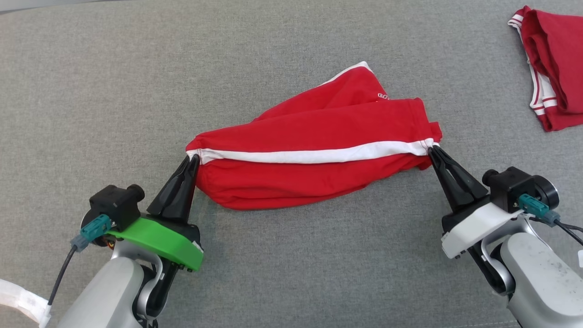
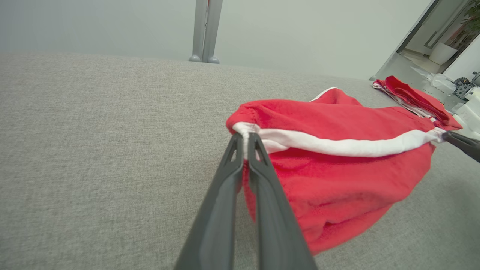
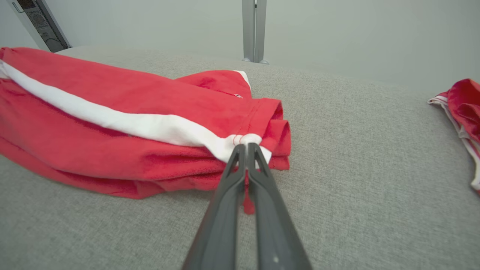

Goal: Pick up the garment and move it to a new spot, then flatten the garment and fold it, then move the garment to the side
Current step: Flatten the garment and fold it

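Red shorts (image 1: 296, 132), white stripe (image 1: 314, 156) ends pinched in the jaws of left gripper (image 1: 195, 157) and right gripper (image 1: 430, 148), look mid-flattening; the next move calls for pulling them taut.

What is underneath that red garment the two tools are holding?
Grey cloth surface shows all around the red garment, pinched at each end by the left tool and right tool. Anything directly beneath is hidden by its sagging folds.

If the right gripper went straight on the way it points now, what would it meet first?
The red garment: the right gripper is shut on its white-striped end, so it would push into that cloth at once. Beyond that, probably bare grey surface.
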You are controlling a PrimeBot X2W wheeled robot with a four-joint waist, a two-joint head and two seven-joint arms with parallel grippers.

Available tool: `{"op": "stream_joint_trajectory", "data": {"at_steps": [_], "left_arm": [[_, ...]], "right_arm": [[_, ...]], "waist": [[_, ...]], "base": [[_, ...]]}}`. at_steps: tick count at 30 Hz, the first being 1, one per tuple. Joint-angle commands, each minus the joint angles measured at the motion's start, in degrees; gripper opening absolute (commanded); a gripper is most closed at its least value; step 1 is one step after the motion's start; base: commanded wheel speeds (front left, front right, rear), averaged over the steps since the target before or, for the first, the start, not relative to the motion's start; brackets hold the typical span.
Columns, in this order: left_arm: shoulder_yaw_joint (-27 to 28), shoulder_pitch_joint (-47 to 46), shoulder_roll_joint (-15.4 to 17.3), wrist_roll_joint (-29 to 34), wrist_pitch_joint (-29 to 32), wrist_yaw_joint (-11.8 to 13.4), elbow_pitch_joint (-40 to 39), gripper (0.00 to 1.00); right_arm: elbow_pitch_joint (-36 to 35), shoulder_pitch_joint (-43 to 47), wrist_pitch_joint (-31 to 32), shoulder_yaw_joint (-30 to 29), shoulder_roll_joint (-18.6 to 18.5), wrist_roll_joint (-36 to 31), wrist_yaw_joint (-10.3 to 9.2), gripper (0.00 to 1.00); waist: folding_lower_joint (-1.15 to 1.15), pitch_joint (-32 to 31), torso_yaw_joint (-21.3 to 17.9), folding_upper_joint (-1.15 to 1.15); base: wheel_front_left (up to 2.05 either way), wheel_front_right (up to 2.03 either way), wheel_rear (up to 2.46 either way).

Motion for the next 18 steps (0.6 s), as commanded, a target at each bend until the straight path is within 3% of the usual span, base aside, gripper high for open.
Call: {"op": "stream_joint_trajectory", "data": {"at_steps": [1,10,18], "left_arm": [[0.0,-0.88,-0.08,0.64,-0.28,-0.29,0.17,0.0],[0.57,-3.71,0.86,-0.62,0.64,-1.95,-3.15,0.0],[0.63,-16.28,4.76,-0.05,9.62,-3.24,-12.2,0.0]], "right_arm": [[0.15,-1.06,0.01,-0.13,-0.28,0.16,-0.1,0.0],[-7.32,-2.57,0.0,-6.23,0.22,2.41,-0.1,0.0],[-13.98,-13.02,0.0,-12.02,-1.68,6.43,-0.1,0.0]], "waist": [[0.0,0.07,0.1,0.0],[0.0,0.37,-0.25,0.0],[0.0,2.24,-2.28,0.0]], "base": [[0.0,0.0,0.0],[0.0,0.0,0.0],[0.0,0.0,0.0]]}}
